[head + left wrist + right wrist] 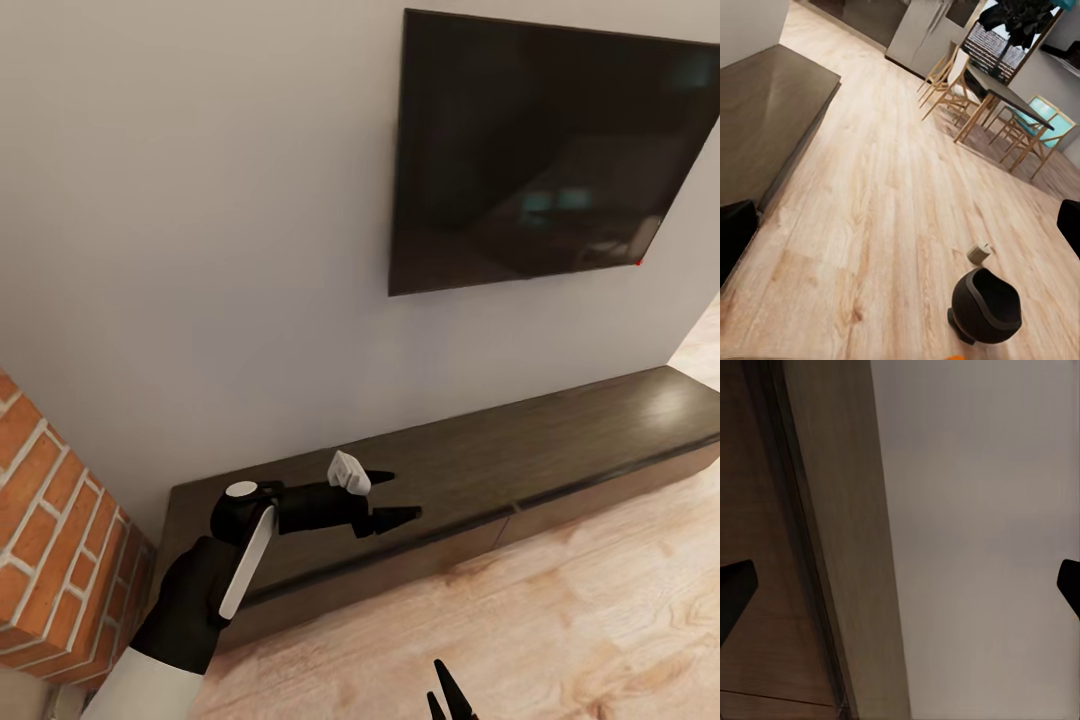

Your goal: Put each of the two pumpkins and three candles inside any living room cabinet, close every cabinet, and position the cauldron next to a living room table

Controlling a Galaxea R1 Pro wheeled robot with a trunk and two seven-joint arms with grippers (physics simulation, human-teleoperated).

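A home's living room is showing here — a dark television (545,150) is hanging on a pale wall above a long low cabinet (520,470), brick (45,520) is edging a fireplace, and wooden flooring (892,195) is running toward a dining table (1009,97) with chairs.

Orange sliver (958,358), edge-cropped, unidentifiable
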